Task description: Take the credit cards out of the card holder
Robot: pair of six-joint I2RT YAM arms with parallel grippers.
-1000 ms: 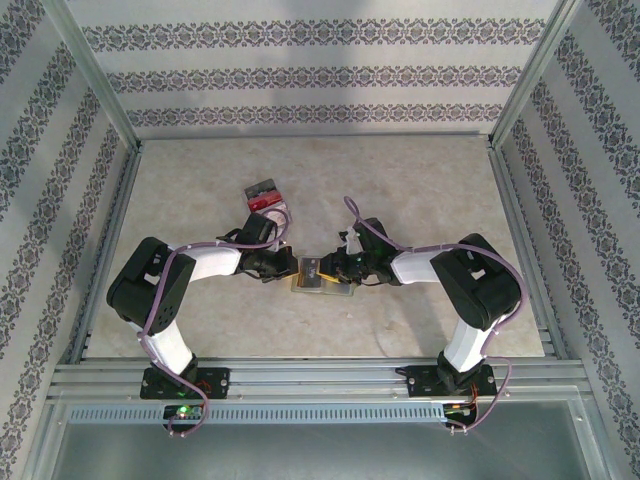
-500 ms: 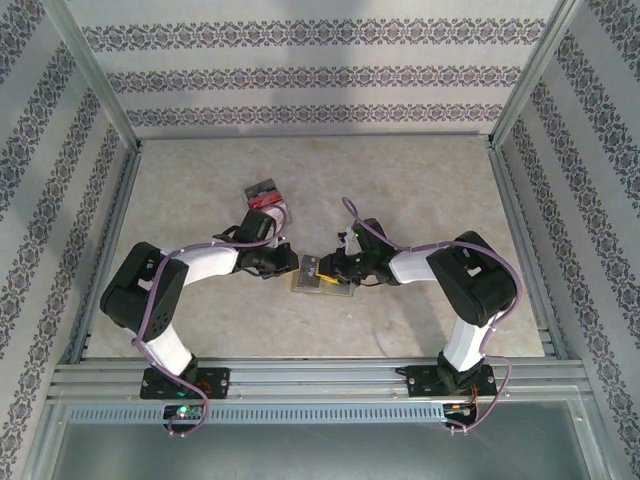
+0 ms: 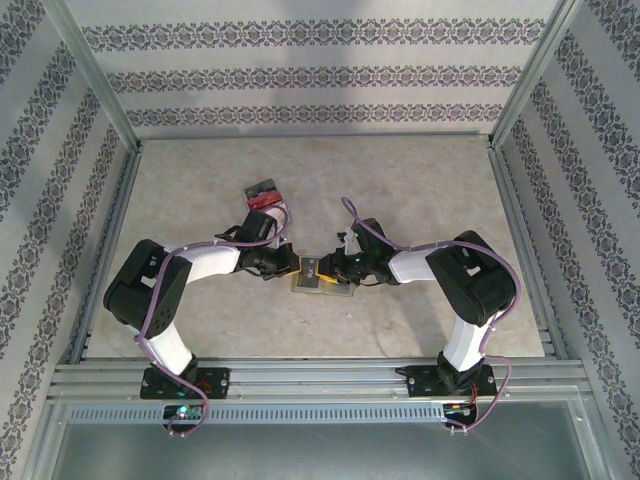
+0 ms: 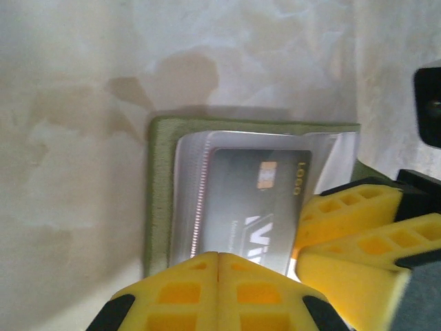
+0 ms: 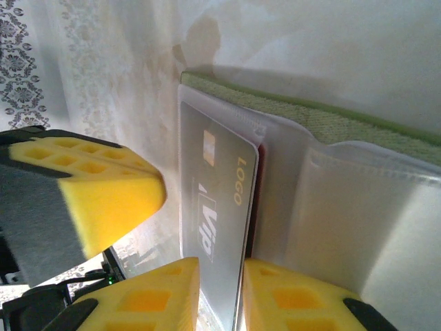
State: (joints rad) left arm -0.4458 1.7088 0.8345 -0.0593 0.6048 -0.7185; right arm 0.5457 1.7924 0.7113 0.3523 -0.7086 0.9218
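The olive-green card holder (image 3: 318, 285) lies open on the table between both arms, its pale sleeves (image 5: 344, 207) facing up. A dark grey credit card (image 5: 217, 186) with white marks sticks partly out of a sleeve, and a red edge shows behind it. My right gripper (image 5: 220, 293) is part open at this card's near end. My left gripper (image 4: 219, 256) is shut with nothing between its fingers, its tips over the holder (image 4: 160, 207) at the edge of the card (image 4: 255, 200). From above, the left gripper (image 3: 293, 266) and right gripper (image 3: 330, 270) almost meet.
A red card (image 3: 268, 203) and a dark card (image 3: 262, 187) lie together on the table behind the left gripper. Metal frame rails (image 3: 300, 375) run along the near edge, and patterned walls close in the sides and back.
The left gripper drew slightly away from the holder and has come back to it. The right gripper stays part open at the grey card, which tilted up briefly and lies lower again.
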